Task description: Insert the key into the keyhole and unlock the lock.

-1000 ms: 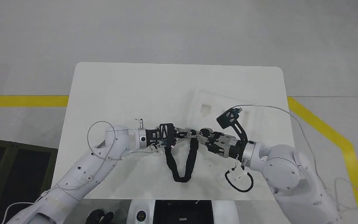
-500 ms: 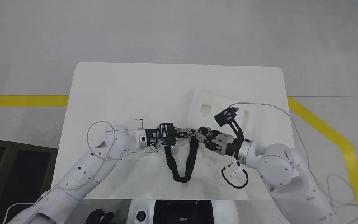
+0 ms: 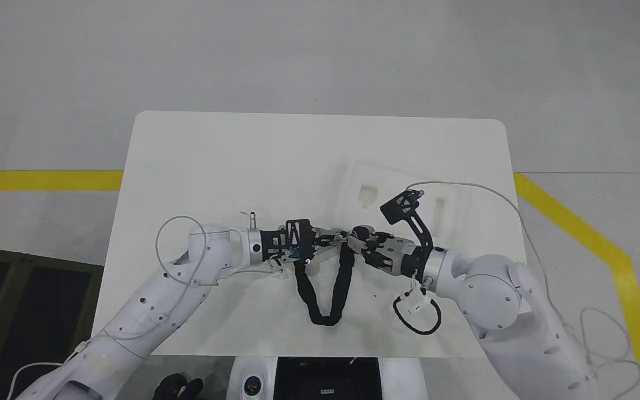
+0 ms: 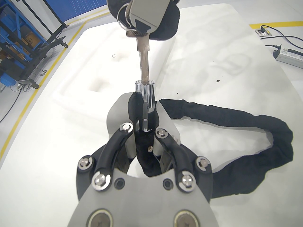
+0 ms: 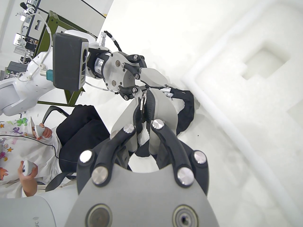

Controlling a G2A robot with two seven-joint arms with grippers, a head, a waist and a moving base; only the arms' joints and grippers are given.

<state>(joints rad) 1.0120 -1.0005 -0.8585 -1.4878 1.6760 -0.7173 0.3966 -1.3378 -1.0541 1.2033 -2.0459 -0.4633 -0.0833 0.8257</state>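
Note:
The lock is a chrome cylinder (image 4: 145,90) on a black fabric-sleeved chain (image 4: 260,128) that loops toward the table's front edge (image 3: 320,298). My left gripper (image 4: 144,119) is shut on the lock just below the cylinder, holding it above the table. The silver key (image 4: 144,57) has its tip in the keyhole, and most of the blade is still outside. My right gripper (image 5: 142,102) is shut on the key's head, with the key ring beside it. In the top view the left gripper (image 3: 322,240) and the right gripper (image 3: 357,239) meet tip to tip near the table's middle front.
A white foam tray (image 3: 455,205) with moulded recesses lies on the table behind the right arm, and its raised rim (image 5: 220,116) passes close to the grippers. The white table (image 3: 220,160) has open room at the left and back.
The right arm has shifted slightly left toward the left gripper, bringing the key closer to the lock. The left arm has held still.

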